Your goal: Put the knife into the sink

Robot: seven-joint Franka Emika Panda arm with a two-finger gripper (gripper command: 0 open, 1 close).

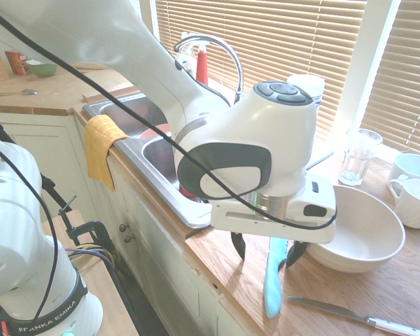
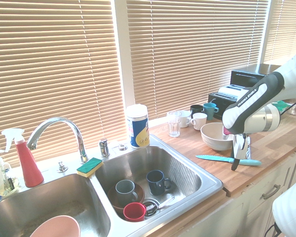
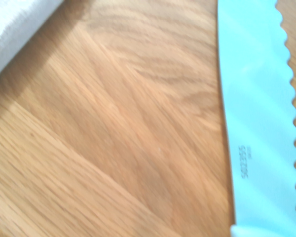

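Fingers [image 1: 238, 246] are spread open astride the knife [image 1: 274, 280], which lies flat on the counter [image 1: 350, 294] beside the sink [image 2: 207, 180]. Grasping is judged the step in hand; closing on the knife, then lifting, is called for next.

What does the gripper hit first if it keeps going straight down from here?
Most likely the counter: the open gripper points down with a finger on either side of the teal blade, which lies flat on the wooden counter. Depth is unclear.
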